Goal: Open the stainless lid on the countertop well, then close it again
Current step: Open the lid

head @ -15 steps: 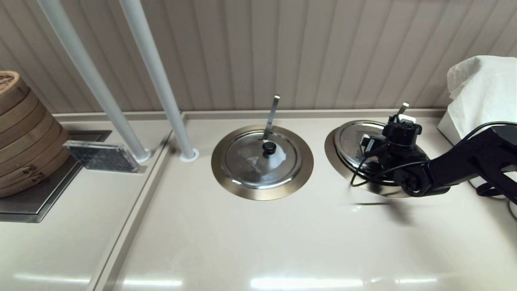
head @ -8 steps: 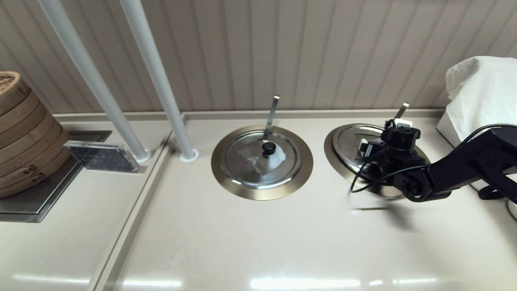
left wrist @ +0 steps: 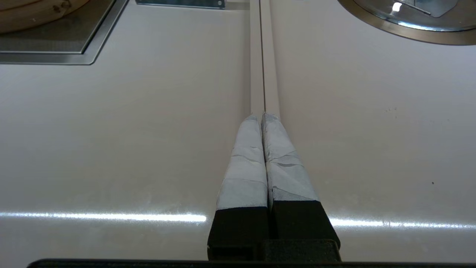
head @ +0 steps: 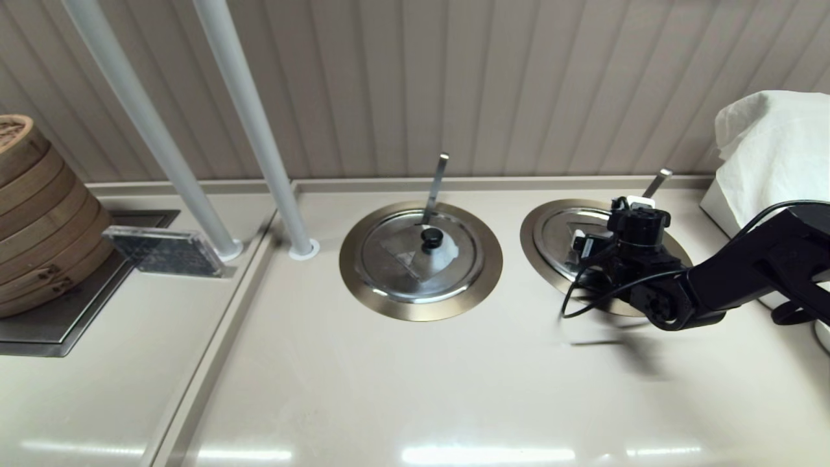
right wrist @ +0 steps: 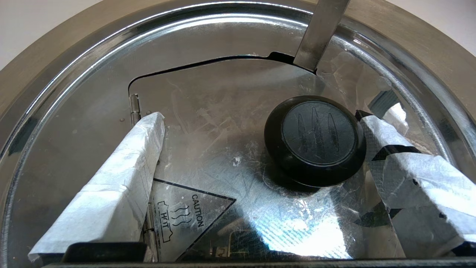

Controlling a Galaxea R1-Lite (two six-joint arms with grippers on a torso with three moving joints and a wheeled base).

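The stainless lid (head: pixel 563 235) lies flat in the countertop well, inside the brushed-steel ring rim (head: pixel 528 243). My right gripper (head: pixel 632 224) hangs just above it. In the right wrist view the right gripper (right wrist: pixel 256 119) is open, and the black knob (right wrist: pixel 316 139) sits between its taped fingers, close against one fingertip (right wrist: pixel 372 126) and far from the other. The caution triangle (right wrist: pixel 186 216) shows on the lid (right wrist: pixel 208 104). The slanted ladle handle (right wrist: pixel 319 33) rises through the lid's notch. My left gripper (left wrist: pixel 262 116) is shut and empty over a countertop seam.
A twin lid with a whitish patch (head: pixel 402 256) sits in its own ring at centre. Two white poles (head: pixel 253 130) stand at the back left. Stacked bamboo steamers (head: pixel 32 207) are far left, and a white cloth bundle (head: pixel 771 143) lies far right.
The lid has come down from a raised, tilted position into its ring, and the dark gap at its near edge is gone. The right gripper sank with it. The ladle handle shifted right.
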